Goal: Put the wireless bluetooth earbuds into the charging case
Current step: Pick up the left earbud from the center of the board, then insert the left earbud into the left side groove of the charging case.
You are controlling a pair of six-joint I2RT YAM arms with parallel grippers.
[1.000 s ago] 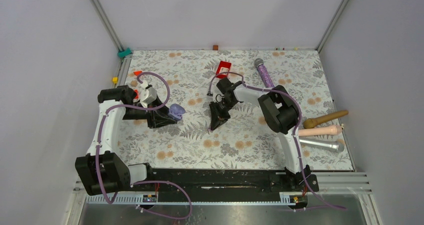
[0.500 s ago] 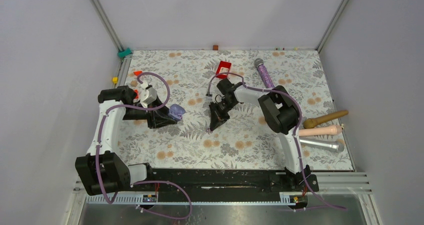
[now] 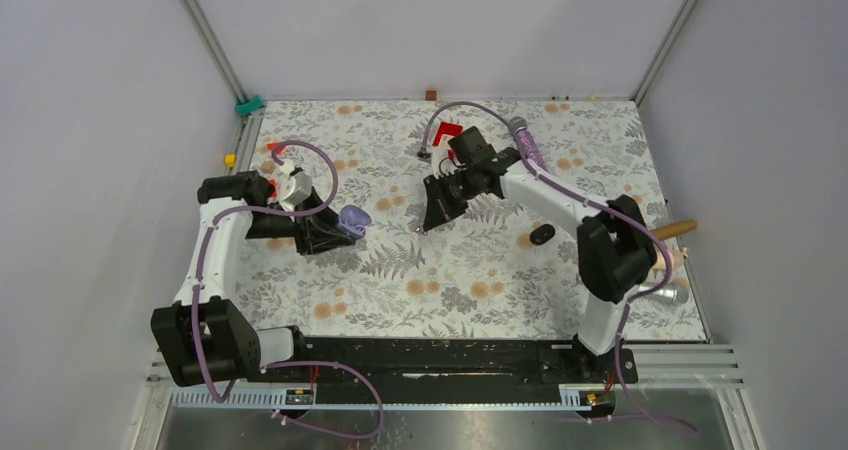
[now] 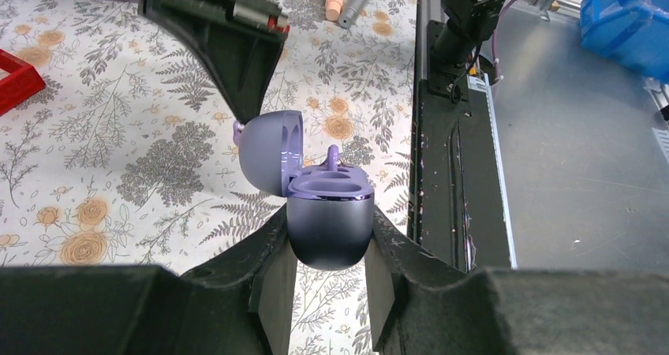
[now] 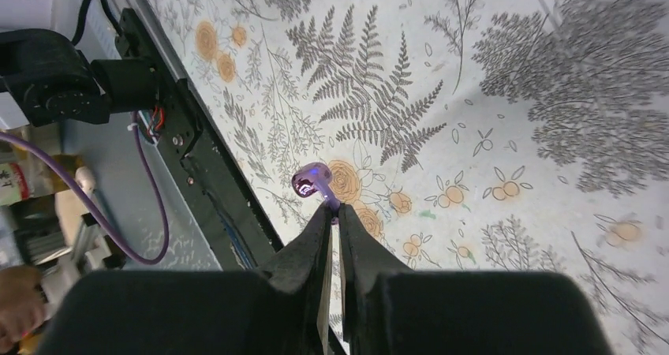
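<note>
Right hand (image 5: pixel 333 211) pinches an earbud (image 5: pixel 310 180) above bare tablecloth (image 5: pixel 505 95), near the open charging case (image 4: pixel 319 201) clamped in the left hand (image 4: pixel 329 248).

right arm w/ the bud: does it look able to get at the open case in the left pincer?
Likely yes. The left pincer holds the charging case lid-open, wells up; the right pincer, shut on an earbud, sits beside the raised lid, nothing between. It probably must come over the lid.

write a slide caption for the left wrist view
Open lavender charging case clamped in the left gripper, with the right gripper holding a purple earbud beside its lid
</note>
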